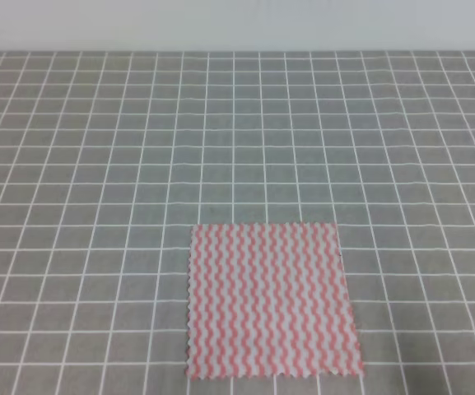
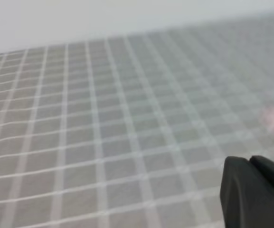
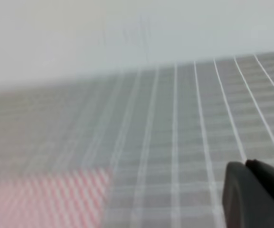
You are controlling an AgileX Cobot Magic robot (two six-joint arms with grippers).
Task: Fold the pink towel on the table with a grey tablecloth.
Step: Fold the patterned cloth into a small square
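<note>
towel: the pink towel [image 1: 272,299] is lying flat and fully spread on the table with a grey tablecloth [image 1: 97,164], near the front edge and a little right of the middle, its sides running roughly along the grid lines.
why it is lying so: opened out and squared up like this, every edge is staying reachable, which i judge is suiting a first fold; no fold is showing yet.
left pincer: only a dark part of the left gripper [image 2: 255,194] is showing at the lower right of its wrist view, hovering over bare grid; i cannot tell whether its fingers are apart or together. a blurred pink patch is sitting at the right edge there.
right pincer: the right gripper [image 3: 255,194] is likewise showing as a dark corner, off the cloth, with the towel blurred at lower left; apart or together, i cannot tell.
writing: no brand, label or lettering is appearing anywhere.
</note>
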